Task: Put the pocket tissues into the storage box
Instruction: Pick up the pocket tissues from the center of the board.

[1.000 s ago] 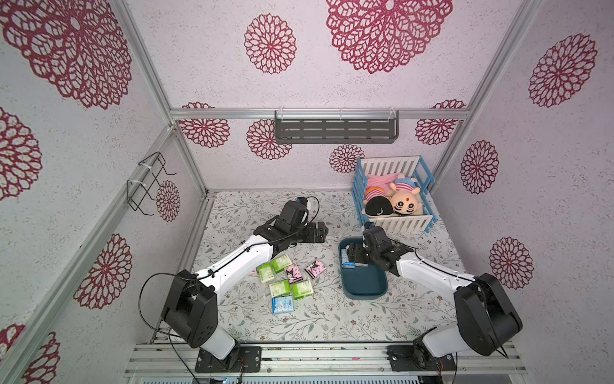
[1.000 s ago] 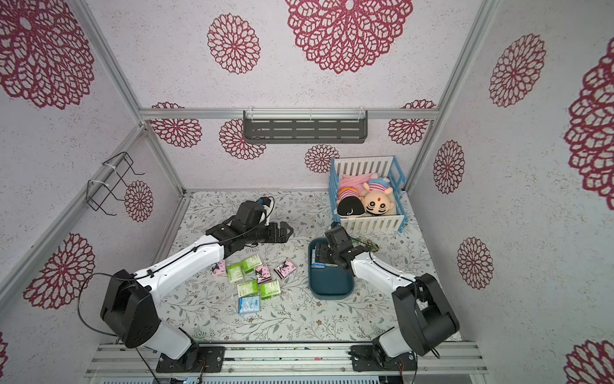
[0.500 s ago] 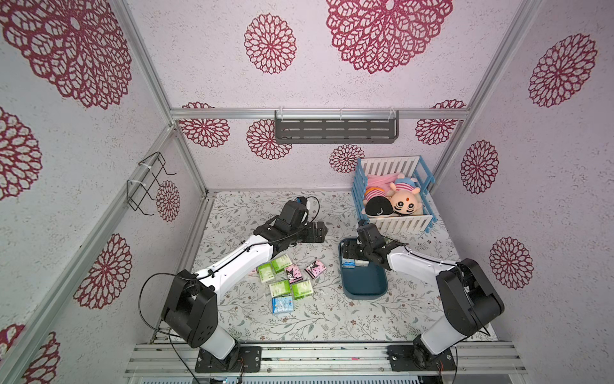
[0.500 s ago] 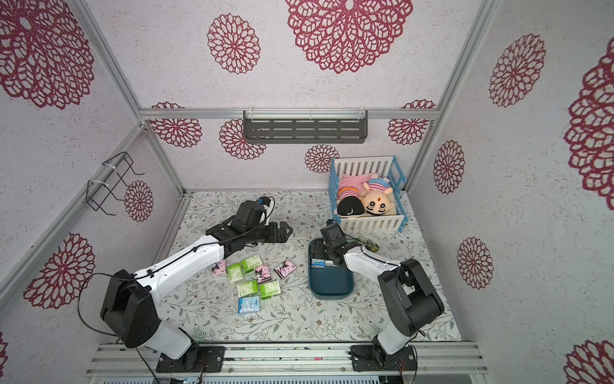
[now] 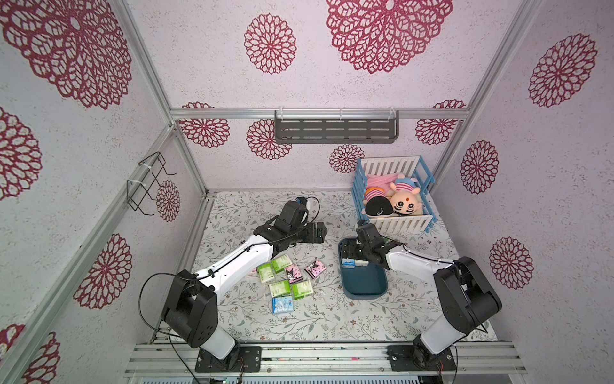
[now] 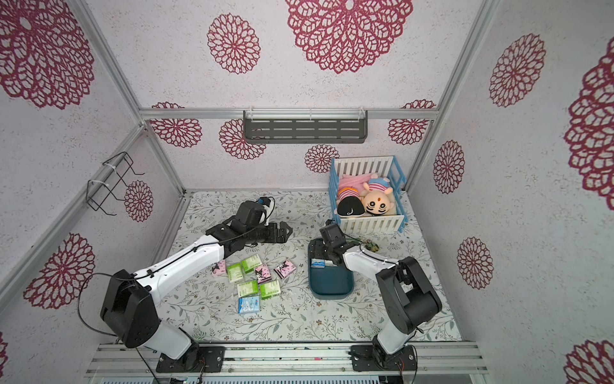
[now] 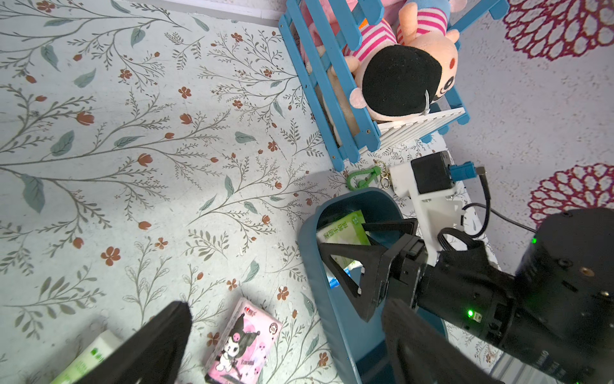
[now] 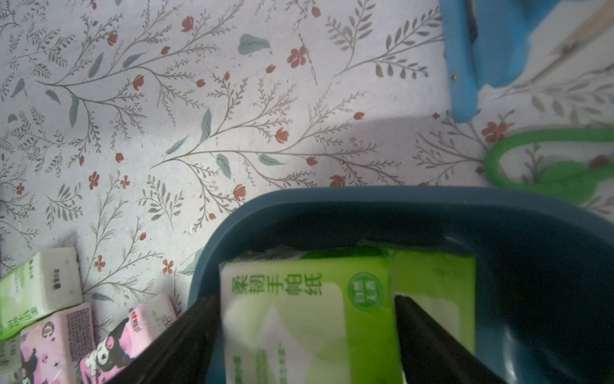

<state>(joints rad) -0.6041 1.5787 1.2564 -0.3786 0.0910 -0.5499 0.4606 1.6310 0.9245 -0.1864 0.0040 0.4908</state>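
A green-and-white tissue pack (image 8: 289, 332) is lying inside the storage box (image 5: 363, 286), next to a light blue pack (image 5: 349, 265) at the box's far end. The right end effector (image 8: 302, 304) is reaching into the box around the green pack – jaws spread, released, not pinching it. The other pocket tissues (image 5: 280, 288) are lying loose on the tabletop (image 5: 252, 212) near the box. Beyond them the left end effector (image 5: 315, 232) is hanging over the tabletop – jaws wide, gripping nothing.
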